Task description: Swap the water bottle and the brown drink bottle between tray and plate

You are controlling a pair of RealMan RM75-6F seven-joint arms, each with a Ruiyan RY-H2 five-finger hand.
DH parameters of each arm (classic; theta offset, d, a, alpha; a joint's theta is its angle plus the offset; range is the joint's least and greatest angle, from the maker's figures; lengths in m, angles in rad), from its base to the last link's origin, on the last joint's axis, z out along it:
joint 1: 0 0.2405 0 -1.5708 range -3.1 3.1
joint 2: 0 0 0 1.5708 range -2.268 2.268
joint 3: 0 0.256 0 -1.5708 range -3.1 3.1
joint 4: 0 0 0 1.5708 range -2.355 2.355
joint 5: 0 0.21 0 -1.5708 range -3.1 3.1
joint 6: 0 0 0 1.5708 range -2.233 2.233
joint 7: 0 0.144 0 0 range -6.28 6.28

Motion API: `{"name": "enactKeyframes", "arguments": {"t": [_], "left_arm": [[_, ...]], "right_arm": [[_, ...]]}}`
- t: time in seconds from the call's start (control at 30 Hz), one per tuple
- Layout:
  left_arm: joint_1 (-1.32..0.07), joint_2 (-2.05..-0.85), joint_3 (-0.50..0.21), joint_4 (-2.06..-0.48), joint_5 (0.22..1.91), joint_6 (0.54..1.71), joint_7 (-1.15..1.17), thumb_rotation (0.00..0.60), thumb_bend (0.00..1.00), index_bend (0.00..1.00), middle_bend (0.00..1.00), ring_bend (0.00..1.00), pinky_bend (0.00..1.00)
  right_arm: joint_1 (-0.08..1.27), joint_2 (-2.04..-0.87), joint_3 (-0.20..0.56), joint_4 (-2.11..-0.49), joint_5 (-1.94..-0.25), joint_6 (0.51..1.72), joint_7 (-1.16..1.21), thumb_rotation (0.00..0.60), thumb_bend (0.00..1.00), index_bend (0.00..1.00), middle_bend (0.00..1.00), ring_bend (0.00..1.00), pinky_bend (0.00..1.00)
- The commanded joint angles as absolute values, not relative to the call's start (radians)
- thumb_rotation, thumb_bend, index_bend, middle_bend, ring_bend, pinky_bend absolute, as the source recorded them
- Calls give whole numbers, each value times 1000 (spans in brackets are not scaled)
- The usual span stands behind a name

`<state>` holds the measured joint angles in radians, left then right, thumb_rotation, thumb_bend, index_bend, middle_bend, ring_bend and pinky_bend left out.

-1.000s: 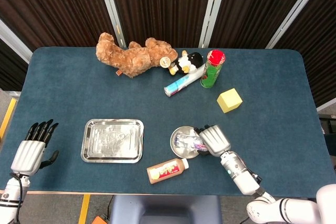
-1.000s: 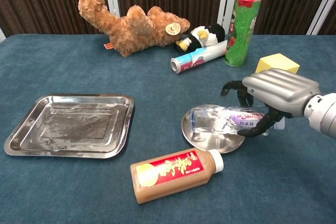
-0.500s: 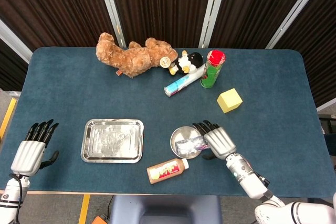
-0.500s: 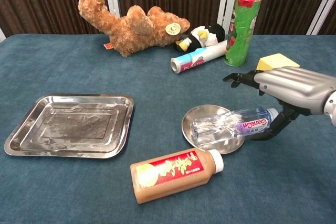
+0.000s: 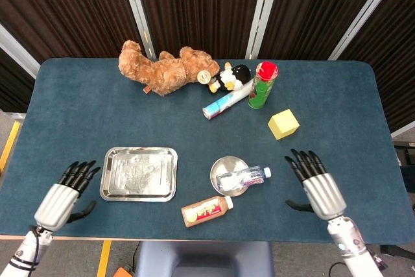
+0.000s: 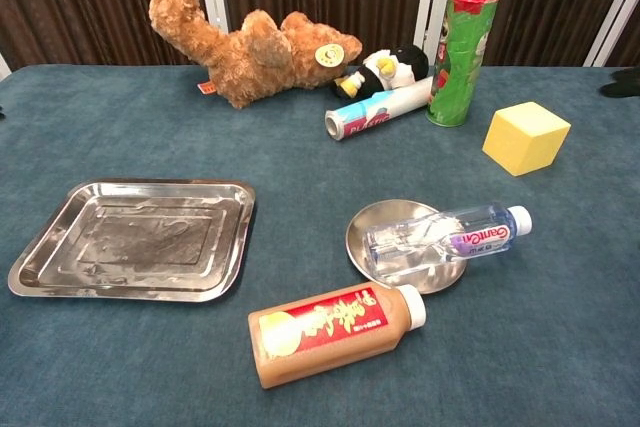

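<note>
A clear water bottle (image 5: 241,177) (image 6: 443,241) lies on its side across the small round metal plate (image 5: 224,167) (image 6: 390,220), its white cap pointing right past the rim. The brown drink bottle (image 5: 207,210) (image 6: 335,329) lies on the table just in front of the plate. The steel tray (image 5: 139,173) (image 6: 135,238) sits to the left with nothing in it. My right hand (image 5: 314,185) hovers open to the right of the plate, holding nothing. At the front left edge, left of the tray, my left hand (image 5: 65,194) is open.
At the back lie a brown teddy bear (image 5: 166,69) (image 6: 250,43), a small penguin toy (image 5: 231,77) (image 6: 385,66), a white tube (image 5: 225,103) (image 6: 380,109) and an upright green can (image 5: 262,85) (image 6: 461,42). A yellow block (image 5: 283,123) (image 6: 525,136) sits at the right.
My right hand let go of the water bottle and drew back to the right, leaving it on the plate. My left hand moved right, toward the tray.
</note>
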<state>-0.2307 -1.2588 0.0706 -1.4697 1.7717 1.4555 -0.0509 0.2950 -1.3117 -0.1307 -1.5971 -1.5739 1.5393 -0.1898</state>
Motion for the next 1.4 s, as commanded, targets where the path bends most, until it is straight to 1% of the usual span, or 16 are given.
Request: {"name": "enactKeyframes", "arguments": {"t": [0.03,0.1,0.23,0.33,0.4,0.57,0.73,0.97,1.27,1.33,1.4], "left_arm": [[-275,-1281,123,-1540,1861,1400,-31,600,371,0,0,0,78],[-299,-1305,135,-1581,1888,1358,-6,600,370,0,0,0,113],[-338,-1365,144,-1651,1909,1270,50,600,354,0,0,0,149],[-374,-1416,148,-1689,1889,1188,32,600,353,0,0,0,173],[-395,-1440,146,-1714,1866,1132,49,600,355,0,0,0,173],[-405,-1514,129,-1747,1811,1057,174,600,344,0,0,0,155],[-418,-1607,86,-1722,1712,989,257,600,335,0,0,0,145],[-444,-1708,26,-1663,1602,944,315,600,333,0,0,0,148],[-480,-1793,-3,-1565,1552,933,364,600,331,0,1,8,179],[-484,-1804,-7,-1550,1541,935,375,600,329,0,24,34,210],[-489,-1814,-11,-1532,1524,932,390,600,329,12,78,78,253]], "right_arm": [[218,-1290,-155,-1502,-1652,1620,-63,600,194,0,0,0,79],[210,-1279,-143,-1495,-1662,1638,-35,600,194,0,0,0,75],[201,-1250,-132,-1507,-1660,1632,10,600,194,0,0,0,69],[197,-1225,-134,-1521,-1670,1619,48,600,194,0,0,0,69],[197,-1205,-138,-1533,-1676,1606,79,600,194,0,0,0,69],[193,-1172,-135,-1549,-1688,1589,128,600,194,0,0,0,69],[194,-1151,-137,-1557,-1707,1567,163,600,194,0,0,0,69],[194,-1137,-128,-1566,-1709,1536,180,600,194,0,0,0,69],[188,-1135,-114,-1572,-1709,1513,171,600,194,0,0,0,69],[188,-1135,-111,-1573,-1708,1507,170,600,194,0,0,0,69],[188,-1135,-109,-1574,-1709,1500,168,600,194,0,0,0,69]]}}
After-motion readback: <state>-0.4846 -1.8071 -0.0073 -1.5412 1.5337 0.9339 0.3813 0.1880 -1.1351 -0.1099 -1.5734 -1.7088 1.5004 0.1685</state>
